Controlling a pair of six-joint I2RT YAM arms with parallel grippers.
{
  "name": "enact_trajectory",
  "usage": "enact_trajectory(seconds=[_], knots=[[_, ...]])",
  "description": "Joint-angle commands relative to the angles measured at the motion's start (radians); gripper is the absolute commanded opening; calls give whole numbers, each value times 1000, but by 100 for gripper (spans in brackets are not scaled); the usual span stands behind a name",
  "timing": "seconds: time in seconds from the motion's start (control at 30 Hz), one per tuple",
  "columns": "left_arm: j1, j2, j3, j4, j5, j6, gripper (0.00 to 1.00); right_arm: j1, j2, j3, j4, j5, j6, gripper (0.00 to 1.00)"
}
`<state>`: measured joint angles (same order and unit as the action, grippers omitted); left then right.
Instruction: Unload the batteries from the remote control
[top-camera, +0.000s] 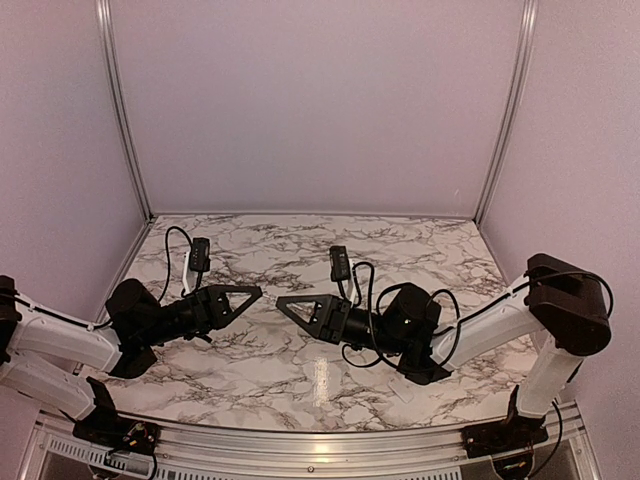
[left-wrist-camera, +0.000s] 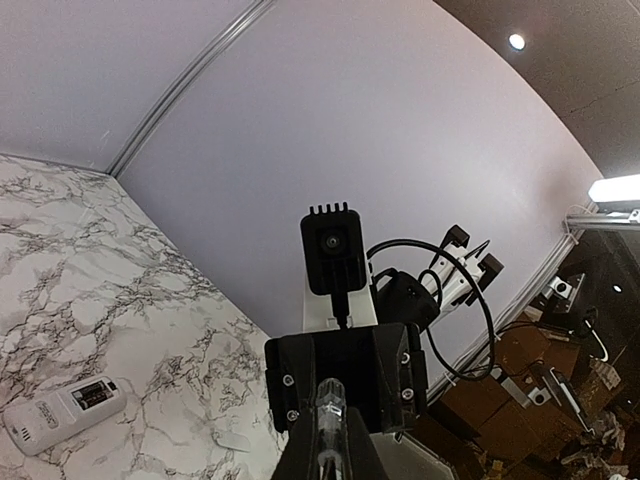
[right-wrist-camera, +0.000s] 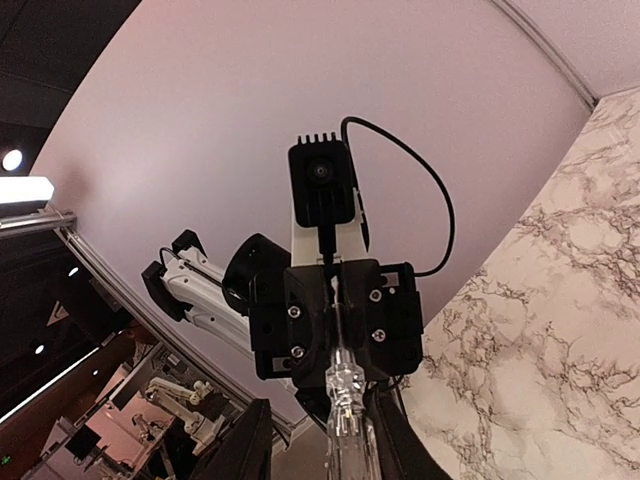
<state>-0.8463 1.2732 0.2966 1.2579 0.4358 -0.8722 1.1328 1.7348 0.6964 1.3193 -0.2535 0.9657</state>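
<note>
White marbled tabletop (top-camera: 420, 250), veined in grey, is carrying the remote control (left-wrist-camera: 63, 410). It is lying flat, well apart from both sets of jaws, with its dark recess (left-wrist-camera: 92, 395) facing up. Pale marks are showing inside that recess, but whether the batteries are sitting there is too small to tell. A faint grey marking (left-wrist-camera: 40, 415) is showing near the remote's rounded end; it looks like print, yet it is too small to read. A small flat white cover piece (left-wrist-camera: 232, 440) is lying on the tabletop near the remote, not touching it.

Above the tabletop the left arm (top-camera: 60, 345) and the right arm (top-camera: 480, 320) are pointing at each other, their jaws nearly meeting tip to tip in the air. The left jaws are clenching a thin, pale, see-through stick (right-wrist-camera: 345, 400), which is reaching out toward the right arm. The right jaws are standing parted on either side of the stick's free end. In the right wrist view a gap is showing on each side of the stick, so they are not gripping it.

Each wrist view is looking straight at the other arm's black camera (left-wrist-camera: 333, 250), and a black cable (right-wrist-camera: 440, 215) is looping away from the left arm's camera.
</note>
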Motion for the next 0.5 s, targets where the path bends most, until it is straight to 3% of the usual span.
enact_trajectory(seconds=[0.0, 0.3, 0.47], knots=[[-4, 21, 13, -18, 14, 7, 0, -5, -3, 44, 144, 8, -15, 29], [-4, 22, 34, -68, 25, 29, 0, -6, -26, 43, 95, 26, -30, 32], [-5, 18, 41, -93, 26, 39, 0, -5, -36, 45, 59, 30, -40, 28]])
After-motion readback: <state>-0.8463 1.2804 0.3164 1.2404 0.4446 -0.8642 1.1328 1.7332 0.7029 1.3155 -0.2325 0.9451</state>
